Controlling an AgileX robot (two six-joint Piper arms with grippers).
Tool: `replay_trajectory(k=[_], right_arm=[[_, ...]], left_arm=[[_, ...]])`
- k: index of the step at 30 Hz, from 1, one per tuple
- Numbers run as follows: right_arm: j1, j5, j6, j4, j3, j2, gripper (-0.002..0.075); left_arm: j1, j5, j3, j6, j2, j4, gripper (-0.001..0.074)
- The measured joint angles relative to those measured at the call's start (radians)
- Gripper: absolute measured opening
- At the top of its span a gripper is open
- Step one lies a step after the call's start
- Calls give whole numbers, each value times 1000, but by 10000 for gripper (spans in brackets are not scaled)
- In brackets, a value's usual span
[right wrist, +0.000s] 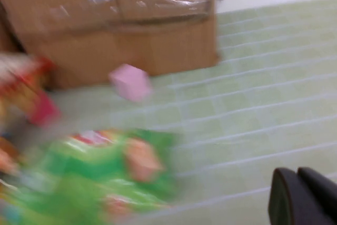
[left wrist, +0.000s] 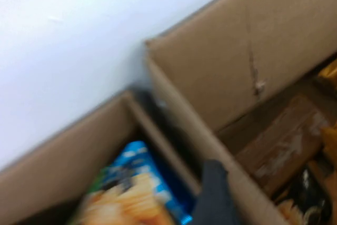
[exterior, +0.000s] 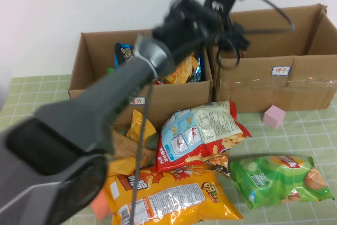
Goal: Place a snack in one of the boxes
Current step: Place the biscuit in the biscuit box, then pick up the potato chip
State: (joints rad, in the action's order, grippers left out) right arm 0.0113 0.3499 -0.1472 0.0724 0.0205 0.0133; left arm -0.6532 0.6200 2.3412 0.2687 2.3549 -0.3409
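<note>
Nearest the camera, the grey left arm (exterior: 79, 125) is stretched over the brown cardboard left box (exterior: 84, 67); the left hand (exterior: 231, 38) is raised above the box rims, grip undeterminable. The right hand (right wrist: 303, 196) is held pressed together above the green checked surface (right wrist: 263, 104).

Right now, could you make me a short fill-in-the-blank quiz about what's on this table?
1. The small cube beside the right box is ____.
2. The left tool is raised over the two ____.
3. The snack bag nearest the right tool is mostly ____.

Missing words: pink; boxes; green
</note>
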Motion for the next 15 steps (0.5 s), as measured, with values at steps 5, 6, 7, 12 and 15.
replay_trajectory(k=[5,6,7,12,15], right_arm=[[0,-42,-192,-403,6,0,-2],[0,-52,-204,-455,6,0,-2],[0,-66,-216,-516,6,0,-2],[0,-122,-224,-757,6,0,-2],[0,-136,-205,-791,6,0,-2]], left_arm=[[0,106,10,-164,-164,53,160],[0,125,10,-194,-197,68,105],[0,146,10,-217,-220,75,69],[-2,295,-96,-371,-344,154,8],[-19,314,-275,-486,-427,256,2]])
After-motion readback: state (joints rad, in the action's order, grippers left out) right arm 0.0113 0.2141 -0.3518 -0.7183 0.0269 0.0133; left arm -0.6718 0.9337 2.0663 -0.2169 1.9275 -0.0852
